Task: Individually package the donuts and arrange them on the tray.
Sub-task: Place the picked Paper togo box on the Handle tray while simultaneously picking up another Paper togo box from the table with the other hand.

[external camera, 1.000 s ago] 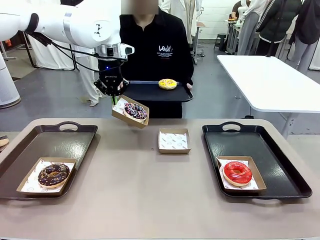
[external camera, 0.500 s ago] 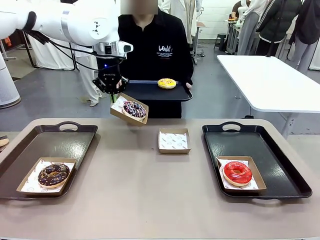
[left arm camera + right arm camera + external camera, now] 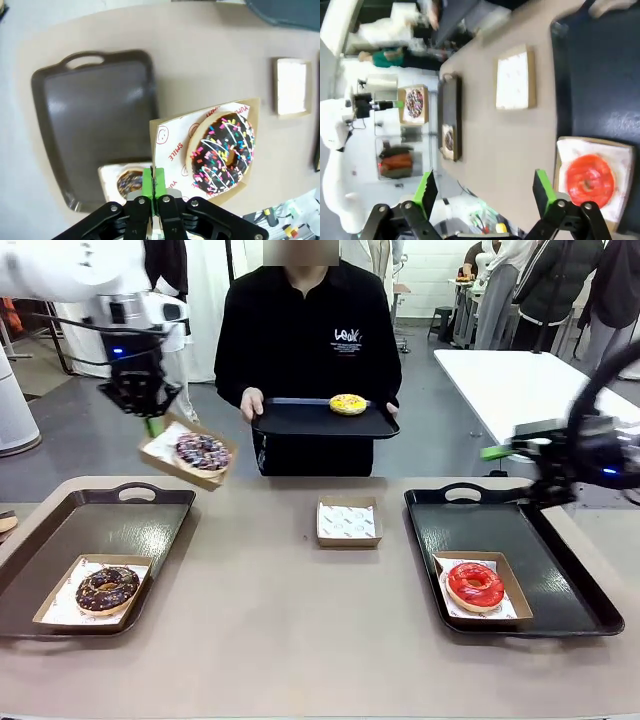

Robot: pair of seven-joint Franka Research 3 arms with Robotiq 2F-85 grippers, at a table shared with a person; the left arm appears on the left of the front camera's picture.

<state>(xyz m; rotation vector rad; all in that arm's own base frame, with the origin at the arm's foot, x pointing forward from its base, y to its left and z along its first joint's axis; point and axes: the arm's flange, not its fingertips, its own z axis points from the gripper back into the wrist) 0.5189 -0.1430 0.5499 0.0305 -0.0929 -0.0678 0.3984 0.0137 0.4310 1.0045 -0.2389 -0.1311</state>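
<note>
Front view: above the far end of the smooth dark left tray, the left gripper hangs clamped on a corner of a tilted cardboard box. Its sprinkled purple ring donut sits just beside the claw. The right gripper, jaws apart, hovers well apart from the glossy red donut.

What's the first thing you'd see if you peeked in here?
The left gripper is pinching a cardboard box with the sprinkled purple donut inside, tilted up in the air over the far left of the table. Behind the table, a person holds a black tray carrying the yellow donut.
</note>
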